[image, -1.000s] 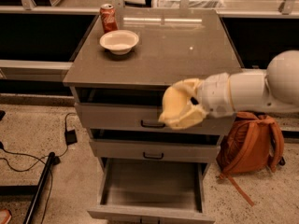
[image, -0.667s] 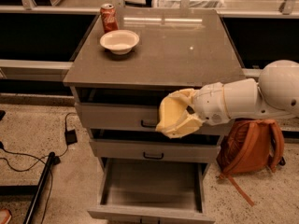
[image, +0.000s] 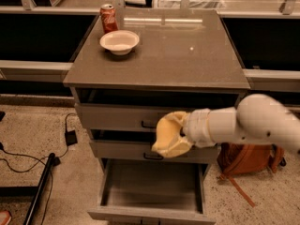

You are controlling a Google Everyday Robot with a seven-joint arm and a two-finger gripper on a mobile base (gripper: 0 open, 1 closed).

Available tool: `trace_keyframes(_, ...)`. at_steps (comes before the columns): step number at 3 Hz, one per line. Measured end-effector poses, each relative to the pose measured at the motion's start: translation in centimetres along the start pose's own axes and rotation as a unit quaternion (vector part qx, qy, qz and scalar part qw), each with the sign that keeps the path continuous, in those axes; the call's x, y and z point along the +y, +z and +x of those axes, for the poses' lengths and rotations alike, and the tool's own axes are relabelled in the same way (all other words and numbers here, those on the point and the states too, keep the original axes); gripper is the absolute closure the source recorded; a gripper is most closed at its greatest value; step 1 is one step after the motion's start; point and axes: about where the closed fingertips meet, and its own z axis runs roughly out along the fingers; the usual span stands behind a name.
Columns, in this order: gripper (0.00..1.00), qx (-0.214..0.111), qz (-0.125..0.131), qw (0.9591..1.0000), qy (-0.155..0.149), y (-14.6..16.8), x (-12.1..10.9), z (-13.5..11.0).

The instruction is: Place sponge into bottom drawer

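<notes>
camera view: the jaws sit at the end of the white arm (image: 243,123), in front of the middle drawer (image: 119,149). they are clamped on the sponge (image: 169,136), whose foam bulges round them and hides most of them. the bottom drawer (image: 150,189) is pulled out, below the jaws and a little to their left, and its floor is bare.

the step in hand looks like the lowering. it would go best if the jaws first came forward, clear of the middle drawer's handle, then dropped straight down over the open tray and let go only once the sponge is low between the walls. since foam springs back, a high release could bounce it over the front rim.

above and behind the jaws, the counter (image: 187,55) holds a white bowl (image: 119,41) and a red can (image: 108,18), both far to their upper left and well out of the path. an orange backpack (image: 246,159) leans on the speckled floor just under the arm. cables (image: 23,161) and a dark pole (image: 40,189) lie far to the left.
</notes>
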Motion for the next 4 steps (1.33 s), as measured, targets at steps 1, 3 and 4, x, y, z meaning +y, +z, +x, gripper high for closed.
trace_keyframes(1,1.00,0.001,-0.001,0.9996,-0.028,3.9,2.1,5.1)
trace_keyframes(3,1.00,0.008,-0.006,1.0000,-0.001,7.4,2.5,9.2)
trace_keyframes(4,1.00,0.006,-0.003,0.9999,0.011,11.5,4.2,14.6)
